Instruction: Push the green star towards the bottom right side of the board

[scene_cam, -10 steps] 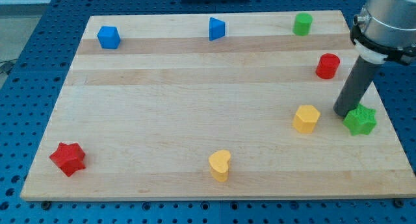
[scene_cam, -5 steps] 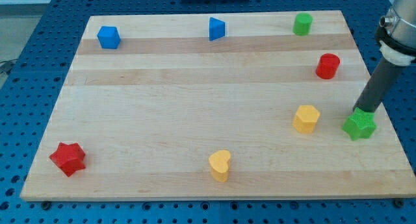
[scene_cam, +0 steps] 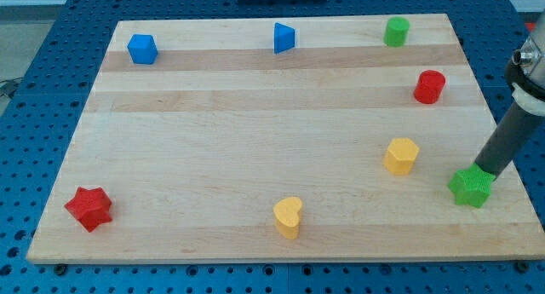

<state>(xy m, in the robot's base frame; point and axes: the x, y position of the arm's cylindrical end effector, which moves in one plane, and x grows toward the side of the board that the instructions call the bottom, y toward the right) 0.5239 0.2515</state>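
Note:
The green star (scene_cam: 470,187) lies near the right edge of the wooden board (scene_cam: 255,149), in its lower right part. My tip (scene_cam: 483,170) touches the star's upper right side, with the dark rod rising up and to the view's right. The yellow hexagon block (scene_cam: 401,155) stands to the left of the star, apart from it.
A red cylinder (scene_cam: 430,87) and a green cylinder (scene_cam: 395,31) stand at the upper right. A blue triangle (scene_cam: 283,37) and a blue cube (scene_cam: 142,49) are along the top. A yellow heart (scene_cam: 289,217) is at the bottom middle, a red star (scene_cam: 89,209) at the bottom left.
My tip has moved to the view's right and down, from the star's upper left to its upper right. The green star has slid down towards the view's bottom.

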